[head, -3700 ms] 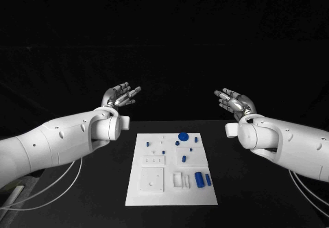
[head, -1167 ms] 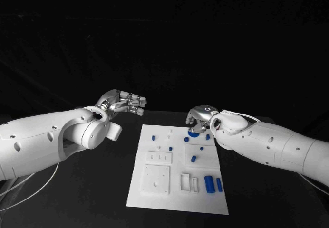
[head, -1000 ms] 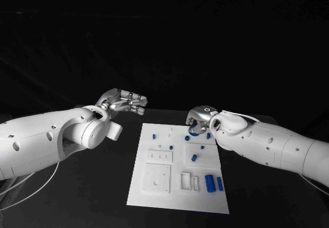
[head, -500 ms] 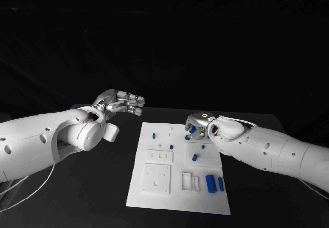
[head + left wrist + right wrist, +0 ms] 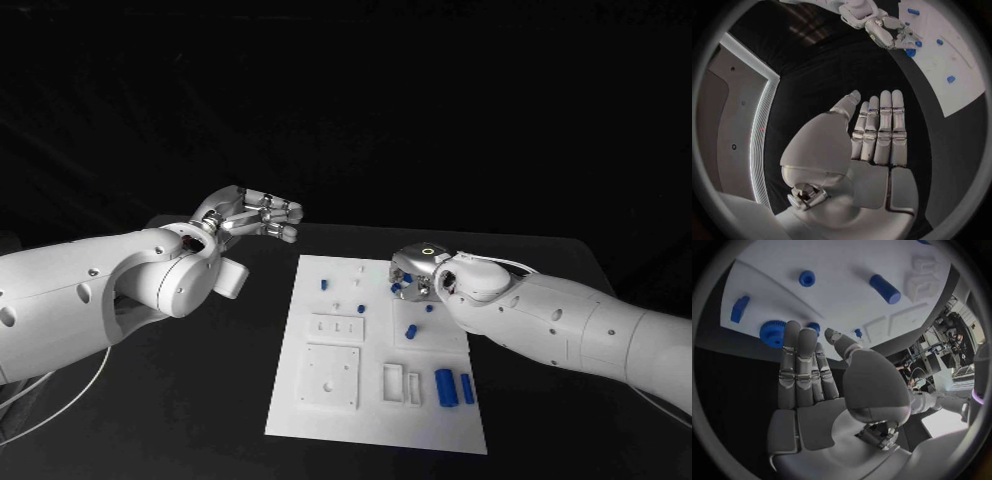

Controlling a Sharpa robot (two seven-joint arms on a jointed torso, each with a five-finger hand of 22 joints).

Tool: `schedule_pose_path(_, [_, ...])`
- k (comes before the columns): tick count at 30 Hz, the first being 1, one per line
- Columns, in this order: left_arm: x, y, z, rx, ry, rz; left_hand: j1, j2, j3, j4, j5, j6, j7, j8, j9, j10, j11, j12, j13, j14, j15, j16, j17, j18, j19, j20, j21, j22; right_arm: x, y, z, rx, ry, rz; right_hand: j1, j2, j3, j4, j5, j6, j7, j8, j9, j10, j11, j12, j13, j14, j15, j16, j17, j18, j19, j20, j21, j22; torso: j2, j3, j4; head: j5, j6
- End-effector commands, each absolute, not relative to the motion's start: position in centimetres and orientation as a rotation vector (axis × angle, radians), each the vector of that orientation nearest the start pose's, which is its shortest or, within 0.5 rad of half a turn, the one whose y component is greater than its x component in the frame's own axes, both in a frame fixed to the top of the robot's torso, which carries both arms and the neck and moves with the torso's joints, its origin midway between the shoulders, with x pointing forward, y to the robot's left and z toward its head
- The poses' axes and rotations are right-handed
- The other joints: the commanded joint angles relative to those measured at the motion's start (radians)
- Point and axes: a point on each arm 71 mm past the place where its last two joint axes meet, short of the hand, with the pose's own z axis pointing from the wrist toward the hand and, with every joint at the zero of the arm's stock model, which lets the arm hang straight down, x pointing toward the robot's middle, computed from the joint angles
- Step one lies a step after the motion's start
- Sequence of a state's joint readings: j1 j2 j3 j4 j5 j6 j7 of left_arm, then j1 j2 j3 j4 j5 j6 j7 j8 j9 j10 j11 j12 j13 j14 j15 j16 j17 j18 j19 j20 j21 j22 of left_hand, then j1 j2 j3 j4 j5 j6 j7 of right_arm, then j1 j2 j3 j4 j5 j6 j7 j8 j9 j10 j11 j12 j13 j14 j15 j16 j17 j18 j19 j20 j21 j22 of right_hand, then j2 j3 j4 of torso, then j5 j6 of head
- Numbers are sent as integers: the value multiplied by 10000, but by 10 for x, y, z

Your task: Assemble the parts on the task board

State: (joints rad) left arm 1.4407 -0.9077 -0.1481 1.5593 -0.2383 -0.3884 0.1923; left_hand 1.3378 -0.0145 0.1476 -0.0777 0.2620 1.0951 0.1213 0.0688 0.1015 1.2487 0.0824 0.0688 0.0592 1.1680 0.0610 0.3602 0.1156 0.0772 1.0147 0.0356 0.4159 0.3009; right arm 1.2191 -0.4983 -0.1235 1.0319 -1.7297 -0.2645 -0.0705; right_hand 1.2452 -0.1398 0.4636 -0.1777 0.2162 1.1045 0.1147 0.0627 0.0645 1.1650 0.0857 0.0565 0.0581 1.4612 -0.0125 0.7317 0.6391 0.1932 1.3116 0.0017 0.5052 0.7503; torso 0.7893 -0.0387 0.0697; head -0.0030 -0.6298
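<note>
Both hands empty: left hand (image 5: 257, 214) raised off the task board (image 5: 375, 425), fingers extended together; right hand (image 5: 414, 274) flat-fingered over its far edge, fingertips at blue gear (image 5: 772, 333).

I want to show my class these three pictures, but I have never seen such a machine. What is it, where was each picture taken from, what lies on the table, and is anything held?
This is a robot with two white arms, each ending in a silver robot hand. The square picture comes from a camera on its head, looking down at a black table. The round pictures come from cameras at its wrists, behind each hand. On the table lies a white task board with small blue parts, such as a cylinder and a toothed wheel. The left robot hand is raised off the board's left side, open and empty. The right robot hand has its fingertips at the wheel; whether it grips it, I cannot tell.
</note>
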Motion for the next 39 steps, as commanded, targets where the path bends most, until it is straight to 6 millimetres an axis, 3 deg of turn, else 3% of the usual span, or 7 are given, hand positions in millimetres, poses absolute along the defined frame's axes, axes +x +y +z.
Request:
schedule_pose_path(1, [505, 232, -103, -8082, 15052, -12919, -79, -43, 52, -1, -10, -83, -8, -53, 8, -92, 4, -35, 16, -36, -12, -23, -15, -82, -3, 31, -39, -17, 555, -158, -229, -4945, 16566, 3302, -38, -94, 134, -7, -104, 22, 31, -5, -3, 11, -31, 6, 0, -32, 15, 5, -10, -58, 59, -33, -59, 72, 86, -2, 13, -28, 45])
schedule_pose_path(16, [505, 233, -101, -8040, 14988, -12891, -87, -53, 63, 39, -10, -79, -12, -51, 12, -92, 3, -32, 17, -28, -14, -16, -26, -84, 30, 30, -81, -39, 555, -159, -229, -4904, 16512, 3141, -93, -151, 835, 60, -374, 106, 34, -4, -1, 98, -47, 6, -1, -45, -6, 107, 22, -117, 161, -128, -313, 754, 250, -15, 20, -65, 194])
schedule_pose_path(27, [507, 233, -100, -8006, 14967, -12838, -87, -53, 63, 39, -10, -79, -12, -51, 12, -92, 3, -32, 17, -28, -14, -16, -26, -84, 30, 30, -81, -39, 556, -160, -229, -4945, 16452, 2980, 55, -43, 1636, -61, -834, 378, -1, 8, 13, 482, -147, 9, 5, -66, -81, 259, 94, -209, 122, -296, -160, 1475, 337, -37, 11, -92, 251])
schedule_pose_path(33, [508, 233, -100, -7998, 14968, -12817, -88, -56, 70, 67, -9, -76, -13, -50, 14, -96, 5, -36, 16, -27, -14, -13, -32, -86, 51, 29, -108, -53, 555, -160, -226, -4841, 16093, 3067, 129, 188, 1851, -55, -1166, 900, -144, 34, 51, 1114, -351, 19, 21, -82, -244, 361, 163, -436, 128, -519, -7, 1820, 369, -36, 9, -97, 268])
schedule_pose_path(35, [508, 232, -100, -7994, 14969, -12817, -88, -56, 70, 67, -9, -76, -13, -50, 14, -96, 5, -36, 16, -27, -14, -13, -32, -86, 51, 29, -108, -53, 554, -159, -224, -4743, 15832, 3163, 148, 274, 1811, -57, -1247, 1300, -267, 94, 119, 1621, -520, 37, 44, -93, -366, 372, 167, -557, 148, -638, 34, 1926, 369, -38, 21, -100, 270])
schedule_pose_path(39, [508, 232, -101, -7994, 14972, -12814, -79, -58, 80, 71, -4, -72, -14, -50, 17, -94, 2, -33, 17, -30, -14, -13, -37, -85, 61, 29, -124, -60, 553, -158, -221, -4574, 15463, 3294, 120, 272, 1896, -154, -1256, 1595, -341, 20, 147, 1932, -617, 19, 38, -73, -490, 360, 124, -765, 176, -827, 83, 2136, 395, -48, 41, -78, 284])
